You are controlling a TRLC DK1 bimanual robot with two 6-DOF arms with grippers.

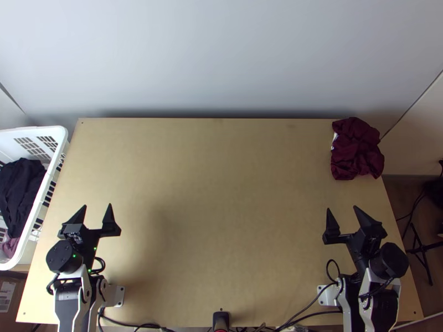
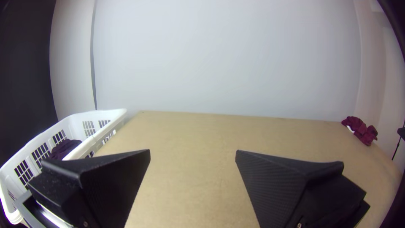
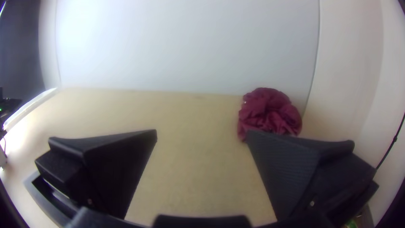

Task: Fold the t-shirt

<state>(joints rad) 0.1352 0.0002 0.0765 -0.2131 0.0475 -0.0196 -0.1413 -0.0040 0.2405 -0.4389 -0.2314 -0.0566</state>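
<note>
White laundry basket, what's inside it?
The basket holds bunched dark cloth, with a patch of mauve cloth near its lower end in the top view. Whatever lies beneath them is covered and can't be seen.

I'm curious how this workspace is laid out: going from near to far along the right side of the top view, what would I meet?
Right arm → its open claw → bunched maroon cloth → pale wall.

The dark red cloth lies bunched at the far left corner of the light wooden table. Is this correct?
Not the left corner: the top view shows the dark red cloth bunched at the far right corner of the light wooden table.
</note>
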